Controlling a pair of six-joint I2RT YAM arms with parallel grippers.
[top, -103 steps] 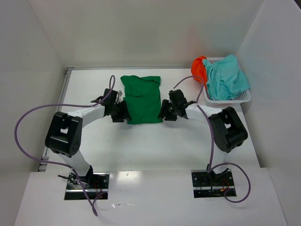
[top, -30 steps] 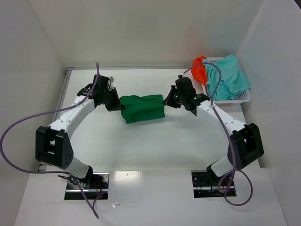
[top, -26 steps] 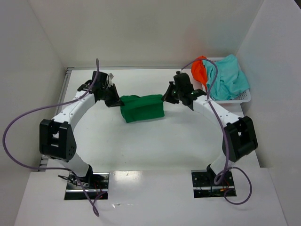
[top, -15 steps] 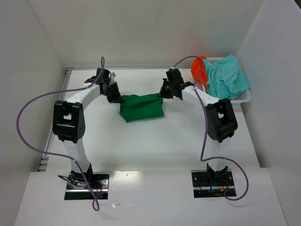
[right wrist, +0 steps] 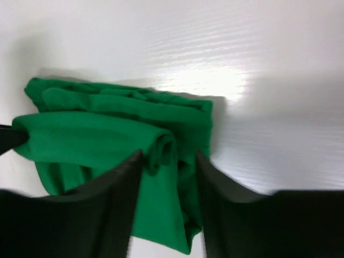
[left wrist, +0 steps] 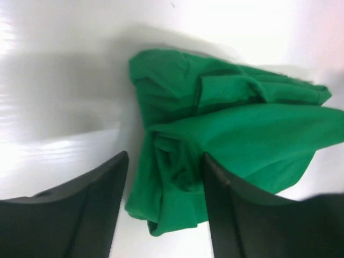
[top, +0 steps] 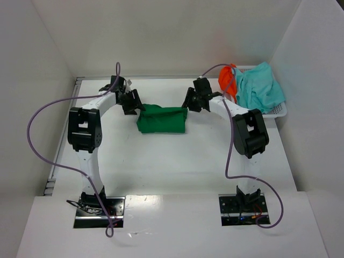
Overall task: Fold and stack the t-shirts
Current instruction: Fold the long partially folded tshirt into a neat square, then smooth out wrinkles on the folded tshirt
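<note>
From here the only container I see is the basket (top: 269,114), white mesh, at the far right corner of the counter (top: 161,161). Two shirts are heaped in it. The orange shirt (top: 227,79) is bunched at its left end and spills over the rim. The teal shirt (top: 260,88) fills the rest and rises above the walls, touching the orange one.

The green shirt (top: 161,119) lies on the counter toward the far side, left of the basket and well apart from it. It is folded into a short band running left to right, and its layers are rumpled rather than flat.

The left tool (top: 135,106) sits at the band's far left corner and the right tool (top: 187,102) at its far right corner, so the shirt lies between the two.

On my left wrist feed the dark fingers (left wrist: 80,215) stand on either side of a bunched roll at the shirt's end. Bare counter shows between the left finger and the cloth, so I read that tool as open, not pinching the shirt.

The right wrist feed shows the same thing. Its fingers (right wrist: 231,215) bracket a rolled fold that fills a narrower gap, open around the cloth, with the rest of the shirt stretching away to the left on the glossy counter.
</note>
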